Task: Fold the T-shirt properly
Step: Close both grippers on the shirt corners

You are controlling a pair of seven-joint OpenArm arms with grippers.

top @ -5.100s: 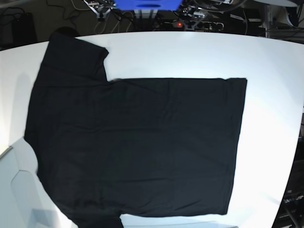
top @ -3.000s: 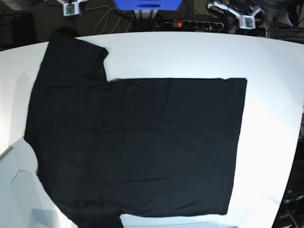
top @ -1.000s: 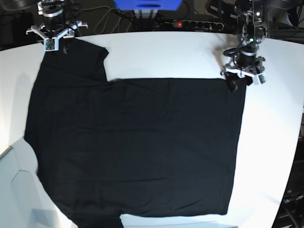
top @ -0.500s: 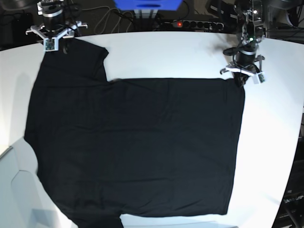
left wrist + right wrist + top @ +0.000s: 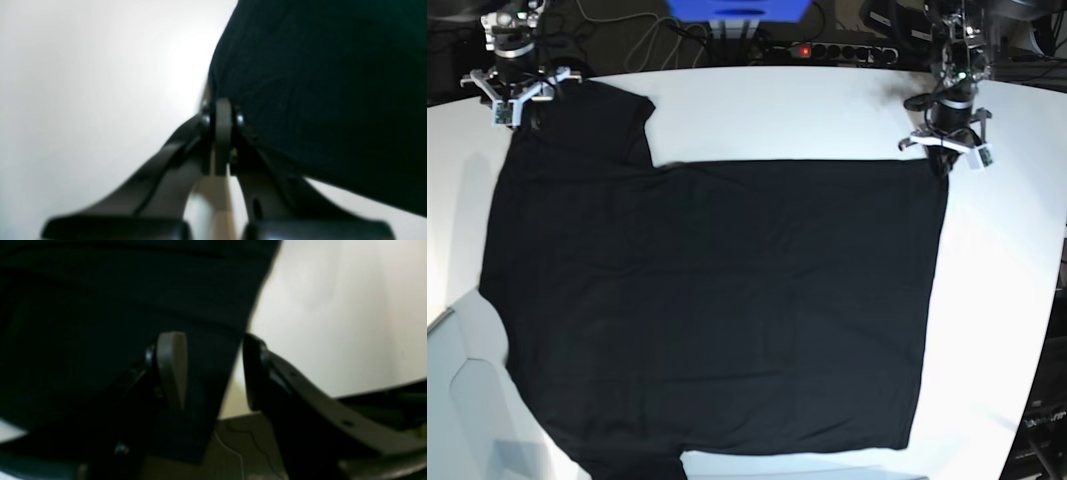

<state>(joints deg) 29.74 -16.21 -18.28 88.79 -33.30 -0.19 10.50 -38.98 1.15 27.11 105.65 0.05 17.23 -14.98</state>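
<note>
Fabric fills most of your white desk (image 5: 757,110): the black T-shirt (image 5: 717,300) lies spread flat, hem toward the right, sleeves toward the left, one sleeve reaching to the far left corner and the other running off the near edge.

Look at your left tool (image 5: 942,158), at the far right. It stands at the far hem corner of the shirt. In the left wrist view its fingers (image 5: 223,133) are pressed together, and the shirt's edge (image 5: 317,83) comes right down to the tips; the cloth seems pinched there, though the blur keeps you from seeing the fabric between the pads.

Your right tool (image 5: 522,110) is at the far left, over the left edge of the far sleeve. In the right wrist view its jaws stand spread, one pale pad (image 5: 171,368) over the black cloth (image 5: 116,306) and the other finger just past the sleeve's edge, above the bare desk. The sleeve's edge runs between them, not gripped.
</note>
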